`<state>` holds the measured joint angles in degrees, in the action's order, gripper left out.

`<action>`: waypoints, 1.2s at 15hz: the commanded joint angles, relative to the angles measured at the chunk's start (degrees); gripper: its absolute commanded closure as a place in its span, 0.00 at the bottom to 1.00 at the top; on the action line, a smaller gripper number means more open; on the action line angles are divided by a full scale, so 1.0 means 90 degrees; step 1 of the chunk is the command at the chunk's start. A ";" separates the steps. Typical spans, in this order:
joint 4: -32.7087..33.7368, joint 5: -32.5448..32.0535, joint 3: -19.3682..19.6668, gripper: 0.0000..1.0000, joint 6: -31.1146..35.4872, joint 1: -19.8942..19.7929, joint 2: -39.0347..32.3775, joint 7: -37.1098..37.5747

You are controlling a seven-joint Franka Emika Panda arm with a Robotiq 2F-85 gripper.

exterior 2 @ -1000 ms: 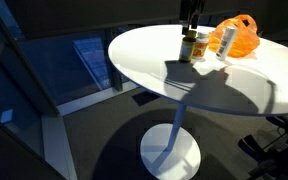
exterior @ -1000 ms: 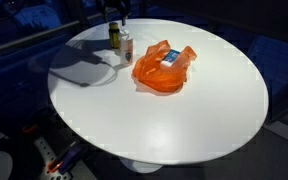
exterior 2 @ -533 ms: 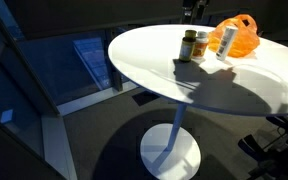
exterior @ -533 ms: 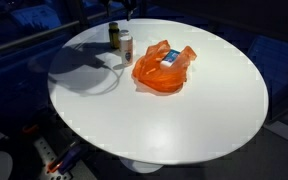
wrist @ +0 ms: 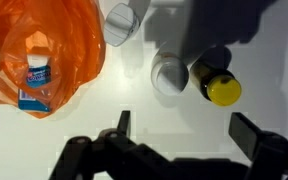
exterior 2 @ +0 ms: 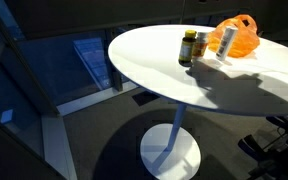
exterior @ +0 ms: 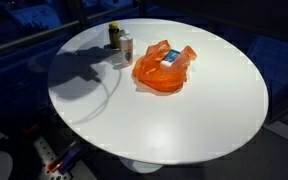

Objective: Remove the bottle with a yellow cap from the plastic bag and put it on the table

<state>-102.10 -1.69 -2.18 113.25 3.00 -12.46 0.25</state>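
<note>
Looking straight down, we hold our jaws wide apart and empty above the yellow-capped bottle (wrist: 220, 88), upright on the counter (wrist: 134, 112).

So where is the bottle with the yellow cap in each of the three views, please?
Exterior view: the yellow-capped bottle stands near the table's far edge, left of the orange bag.
Exterior view: the bottle stands at upper centre, left of the bag.
Wrist view: the bottle is right of centre, seen from above, outside the bag.
Shared landmark: the orange bag.
</note>
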 commanded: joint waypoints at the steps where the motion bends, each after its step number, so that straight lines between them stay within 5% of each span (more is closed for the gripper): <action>1: -0.0257 -0.0125 0.0122 0.00 -0.0415 -0.0044 0.0513 0.0328; 13: -0.1452 -0.0135 0.0253 0.00 -0.0834 -0.0246 0.2229 0.0142; 18: -0.1375 0.0225 0.0371 0.00 -0.1236 -0.0305 0.2728 -0.0001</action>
<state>-114.34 -2.26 0.48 104.37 0.96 9.18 2.03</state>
